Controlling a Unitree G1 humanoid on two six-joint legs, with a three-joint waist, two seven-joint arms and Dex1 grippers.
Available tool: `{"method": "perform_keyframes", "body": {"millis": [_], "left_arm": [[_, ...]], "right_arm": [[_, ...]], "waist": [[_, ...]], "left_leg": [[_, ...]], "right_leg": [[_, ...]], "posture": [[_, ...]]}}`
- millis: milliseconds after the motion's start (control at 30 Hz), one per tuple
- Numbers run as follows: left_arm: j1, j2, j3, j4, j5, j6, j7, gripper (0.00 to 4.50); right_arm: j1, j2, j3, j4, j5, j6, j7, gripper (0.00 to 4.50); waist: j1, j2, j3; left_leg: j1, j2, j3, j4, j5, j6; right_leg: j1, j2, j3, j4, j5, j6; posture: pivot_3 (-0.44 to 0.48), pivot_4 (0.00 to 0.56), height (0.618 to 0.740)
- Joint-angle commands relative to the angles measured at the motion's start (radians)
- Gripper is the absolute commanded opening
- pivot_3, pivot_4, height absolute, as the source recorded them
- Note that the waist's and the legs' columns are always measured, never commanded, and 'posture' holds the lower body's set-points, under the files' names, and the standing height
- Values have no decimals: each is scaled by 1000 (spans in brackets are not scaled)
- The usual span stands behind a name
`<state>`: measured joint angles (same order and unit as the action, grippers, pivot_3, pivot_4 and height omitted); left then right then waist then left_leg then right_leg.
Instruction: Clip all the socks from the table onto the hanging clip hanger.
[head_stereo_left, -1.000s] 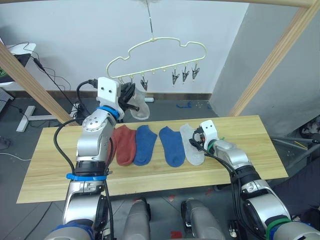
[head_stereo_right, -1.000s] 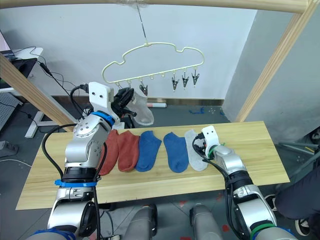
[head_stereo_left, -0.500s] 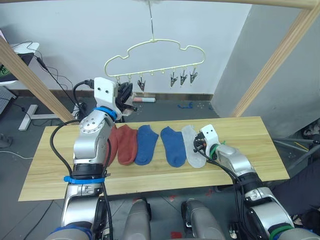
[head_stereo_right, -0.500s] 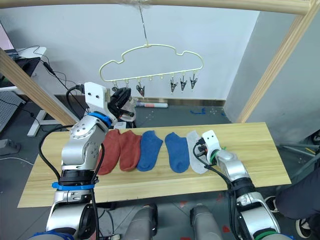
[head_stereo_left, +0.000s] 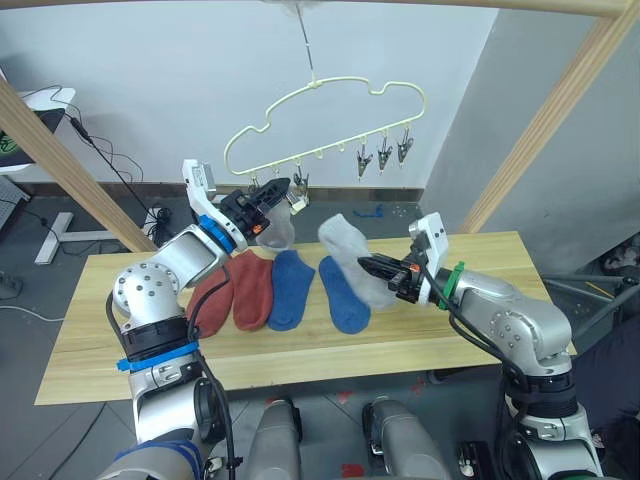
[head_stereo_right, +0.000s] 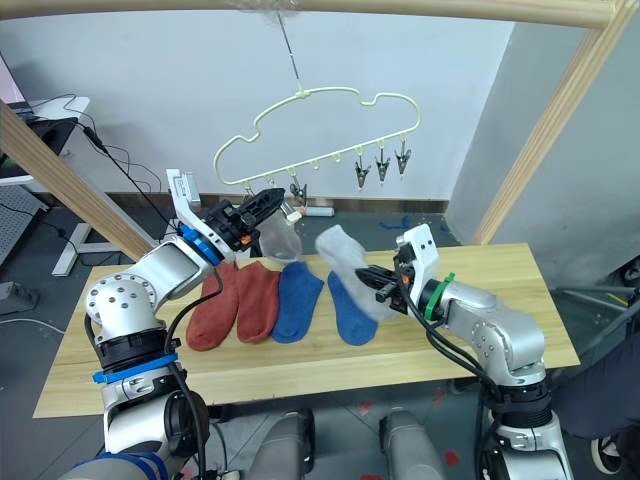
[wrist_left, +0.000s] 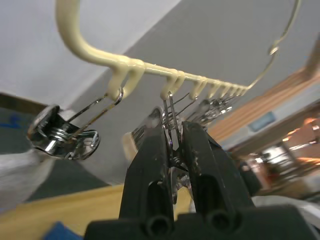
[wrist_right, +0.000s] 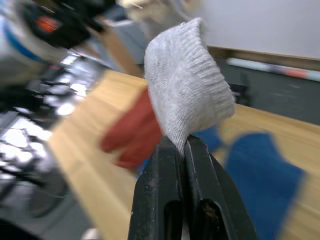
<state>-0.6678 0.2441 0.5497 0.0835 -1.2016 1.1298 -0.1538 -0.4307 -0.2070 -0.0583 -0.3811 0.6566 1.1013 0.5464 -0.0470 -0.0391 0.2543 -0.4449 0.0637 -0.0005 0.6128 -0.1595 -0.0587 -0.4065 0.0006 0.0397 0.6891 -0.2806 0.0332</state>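
While squeezing a metal clip (wrist_left: 172, 131) on the clip hanger (head_stereo_left: 330, 118) to spread it, left tool (head_stereo_left: 283, 187) waits at ten o'clock. Right tool (head_stereo_left: 372, 266) pinching light grey sock (head_stereo_left: 350, 250), lifted off table (head_stereo_left: 500, 262) toward that clip. Rust-red and blue socks (head_stereo_left: 290, 288) lying flat below.

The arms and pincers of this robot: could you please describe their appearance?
Both arms are silver-grey metal with rounded joints and black cables. The left arm wears blue bands, the right arm a green one. White camera blocks sit at the wrists. The left pincer and right pincer have black fingers.
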Motion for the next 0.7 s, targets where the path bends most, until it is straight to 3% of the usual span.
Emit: {"method": "perform_keyframes", "body": {"millis": [33,333,700], "left_arm": [[-36,-7,31,-17,-177,46,79,113],[-24,1,0,-19,-334,16,198,113],[2,34,-59,-33,-377,-17,198,113]], "right_arm": [[-28,38,-60,-51,112,63,-49,30],[-56,80,-93,-44,210,98,-151,30],[-108,96,-77,4,252,78,-210,30]], "waist": [[5,0,0],[17,-1,0],[16,0,0]], "left_leg": [[0,0,0,0,0,0],[-3,-1,-1,1,0,0],[-3,-1,-1,1,0,0]], "right_leg": [[0,0,0,0,0,0],[-1,-1,-1,-1,1,-1],[-2,0,-1,-1,1,-1]], "posture": [[-35,188,740],[-35,193,740],[-33,198,740]]}}
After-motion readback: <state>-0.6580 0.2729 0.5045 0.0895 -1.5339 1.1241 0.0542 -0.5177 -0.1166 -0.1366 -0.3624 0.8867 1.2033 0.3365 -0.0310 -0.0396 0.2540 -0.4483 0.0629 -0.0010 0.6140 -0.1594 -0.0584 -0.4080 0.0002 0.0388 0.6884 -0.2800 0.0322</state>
